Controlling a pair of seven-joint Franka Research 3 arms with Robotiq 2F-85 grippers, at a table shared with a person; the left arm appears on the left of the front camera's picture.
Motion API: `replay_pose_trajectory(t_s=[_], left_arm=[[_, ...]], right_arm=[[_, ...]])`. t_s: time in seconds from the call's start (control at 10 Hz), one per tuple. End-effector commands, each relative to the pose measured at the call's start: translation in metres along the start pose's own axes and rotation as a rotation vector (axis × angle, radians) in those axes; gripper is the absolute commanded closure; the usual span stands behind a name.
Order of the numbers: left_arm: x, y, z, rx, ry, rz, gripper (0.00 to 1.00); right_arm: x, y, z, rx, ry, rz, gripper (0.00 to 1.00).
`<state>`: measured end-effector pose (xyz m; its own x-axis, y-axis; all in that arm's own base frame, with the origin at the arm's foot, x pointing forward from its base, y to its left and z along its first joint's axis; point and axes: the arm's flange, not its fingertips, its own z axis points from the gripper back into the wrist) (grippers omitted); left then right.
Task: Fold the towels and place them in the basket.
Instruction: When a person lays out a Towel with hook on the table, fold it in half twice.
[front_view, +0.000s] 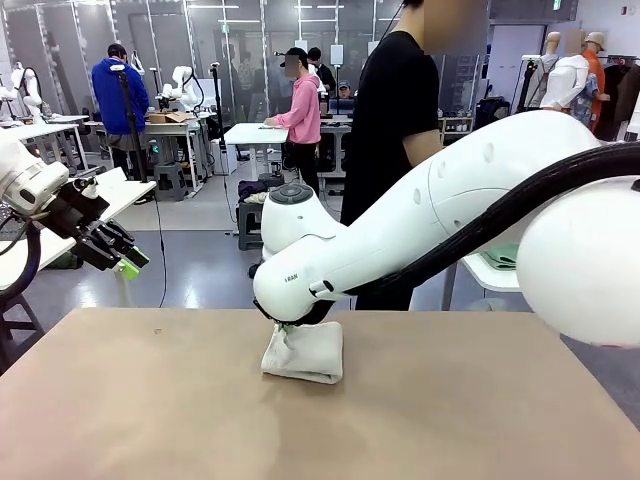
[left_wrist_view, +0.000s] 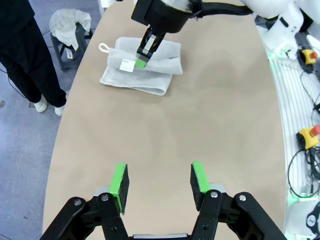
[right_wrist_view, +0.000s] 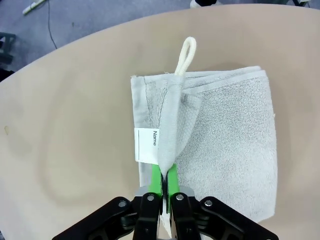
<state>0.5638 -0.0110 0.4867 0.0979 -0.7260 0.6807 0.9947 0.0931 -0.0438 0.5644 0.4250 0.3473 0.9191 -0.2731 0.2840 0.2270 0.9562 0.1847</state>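
An off-white towel lies folded on the tan table, near its far edge. My right gripper is shut on a pinched-up ridge of the towel, beside its white name label and hanging loop. In the left wrist view the same gripper stands over the towel. My left gripper hangs raised beyond the table's left side, open and empty, its green pads apart above bare tabletop. The basket is out of view.
A person in black stands at the far side of the table, just behind the towel. A pale cloth bundle sits on a stool beside the table. Cables and a yellow box lie off the table's other side.
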Motion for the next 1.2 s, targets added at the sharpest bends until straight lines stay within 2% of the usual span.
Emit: replay_pose_trajectory(t_s=[0.0,0.1,0.2,0.3,0.4,0.5,0.6,0.7,0.9,1.1], left_arm=[[0.001,-0.001,0.001,0.005,0.004,-0.002,0.36],[0.001,-0.001,0.001,0.005,0.004,-0.002,0.36],[0.001,-0.001,0.001,0.005,0.004,-0.002,0.36],[0.001,-0.001,0.001,0.005,0.004,-0.002,0.36],[0.001,-0.001,0.001,0.005,0.004,-0.002,0.36],[0.001,-0.001,0.001,0.005,0.004,-0.002,0.36],[0.001,-0.001,0.001,0.005,0.004,-0.002,0.36],[0.001,-0.001,0.001,0.005,0.004,-0.002,0.36],[0.001,-0.001,0.001,0.005,0.004,-0.002,0.36],[0.001,-0.001,0.001,0.005,0.004,-0.002,0.36]], right_arm=[[-0.009,-0.001,-0.006,0.028,-0.030,-0.064,1.00],[-0.010,-0.002,-0.008,0.036,-0.045,-0.073,0.75],[-0.011,-0.004,-0.008,0.049,-0.055,-0.085,0.75],[-0.011,-0.006,-0.008,0.065,-0.056,-0.094,0.55],[-0.011,-0.007,-0.006,0.071,-0.055,-0.098,0.72],[-0.010,-0.014,0.002,0.077,-0.052,-0.084,0.35],[-0.008,-0.020,0.011,0.073,-0.039,-0.044,0.52],[-0.001,-0.036,0.026,0.056,-0.034,0.053,0.15],[0.015,-0.069,0.055,0.054,-0.006,0.136,0.15],[0.029,-0.108,0.084,0.068,0.053,0.279,0.15]])
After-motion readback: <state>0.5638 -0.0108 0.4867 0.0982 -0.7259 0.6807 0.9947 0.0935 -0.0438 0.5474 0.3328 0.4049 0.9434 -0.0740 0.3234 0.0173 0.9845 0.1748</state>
